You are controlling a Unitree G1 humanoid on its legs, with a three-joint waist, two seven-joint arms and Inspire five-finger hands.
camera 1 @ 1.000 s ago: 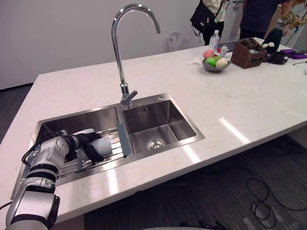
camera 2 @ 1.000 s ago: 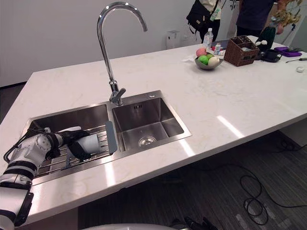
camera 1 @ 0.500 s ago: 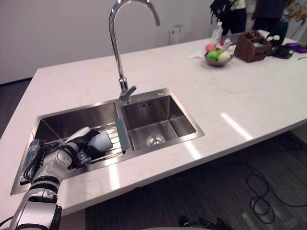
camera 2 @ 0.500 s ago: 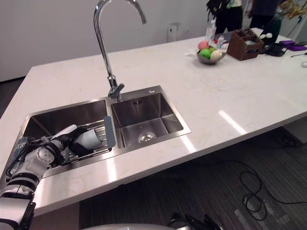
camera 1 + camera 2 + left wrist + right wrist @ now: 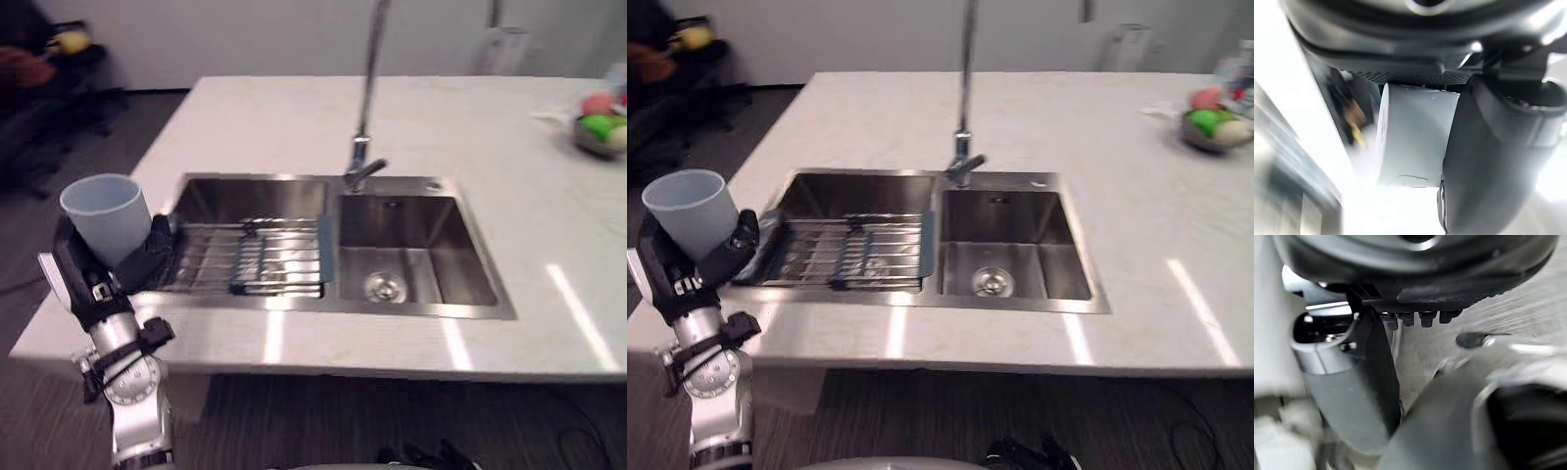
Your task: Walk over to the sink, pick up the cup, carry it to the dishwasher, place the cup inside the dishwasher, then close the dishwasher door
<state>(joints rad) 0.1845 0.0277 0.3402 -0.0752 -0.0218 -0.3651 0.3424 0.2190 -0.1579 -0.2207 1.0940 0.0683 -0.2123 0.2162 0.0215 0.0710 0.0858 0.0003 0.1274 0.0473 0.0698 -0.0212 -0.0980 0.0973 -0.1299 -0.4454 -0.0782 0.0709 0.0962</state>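
Holding the cup (image 5: 106, 215) upright with its open mouth upward, my left hand (image 5: 147, 259) is clamped on it: the fingers curl round one side of the pale blue wall and the thumb presses the other. In the left wrist view, the thumb lies flat along the cup's side and the cup sits tight against my palm. The cup is up in the air by the left edge of the countertop (image 5: 294, 117), to the left of the sink (image 5: 470, 264) and touching neither. That sink is a steel one with two basins set into the white top. A wire rack (image 5: 260, 257) with blue-grey end pieces lies across the left basin, and the right basin shows a round drain (image 5: 384, 287) in its floor. The faucet (image 5: 364, 137) stands at the back between the two basins. Far off at the right end of the top sits a bowl of fruit (image 5: 600, 132). My right hand (image 5: 1415, 274) shows in its own wrist view with nothing in it; it is spread fully open.
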